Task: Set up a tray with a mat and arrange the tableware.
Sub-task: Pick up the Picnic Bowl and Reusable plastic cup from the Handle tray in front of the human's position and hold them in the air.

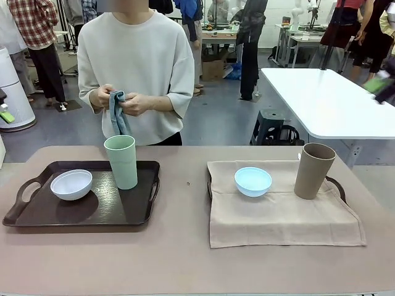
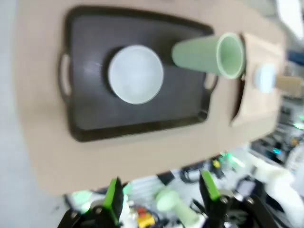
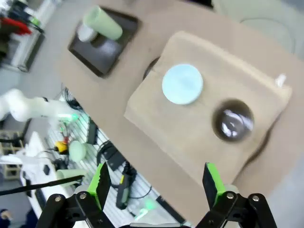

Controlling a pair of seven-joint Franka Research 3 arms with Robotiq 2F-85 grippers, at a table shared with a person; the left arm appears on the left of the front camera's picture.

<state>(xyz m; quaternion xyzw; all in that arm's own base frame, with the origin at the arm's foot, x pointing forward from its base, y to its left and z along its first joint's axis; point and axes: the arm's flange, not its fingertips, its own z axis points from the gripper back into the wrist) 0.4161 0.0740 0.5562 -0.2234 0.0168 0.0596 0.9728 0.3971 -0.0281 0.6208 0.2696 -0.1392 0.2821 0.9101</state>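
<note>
On the left, a dark brown tray [image 1: 117, 206] carries a white bowl [image 1: 71, 184] and a light green tumbler [image 1: 121, 161]. A second tray's handle [image 1: 337, 185] pokes out from under a tan mat [image 1: 281, 216] on the right. On the mat stand a pale blue bowl [image 1: 252, 181] and a tan-brown tumbler [image 1: 314, 171]. My left gripper [image 2: 161, 194] hangs open high above the dark tray [image 2: 95, 114], white bowl [image 2: 136, 74] and green tumbler [image 2: 206, 53]. My right gripper [image 3: 156, 185] is open high over the mat [image 3: 190, 133], blue bowl [image 3: 182, 83] and brown tumbler [image 3: 232, 119].
A person stands at the table's far side, both hands holding a blue-grey cloth [image 1: 118, 114]. Bare tabletop [image 1: 182, 203] lies between the two trays and along the near edge. A white table [image 1: 327, 98] stands behind on the right.
</note>
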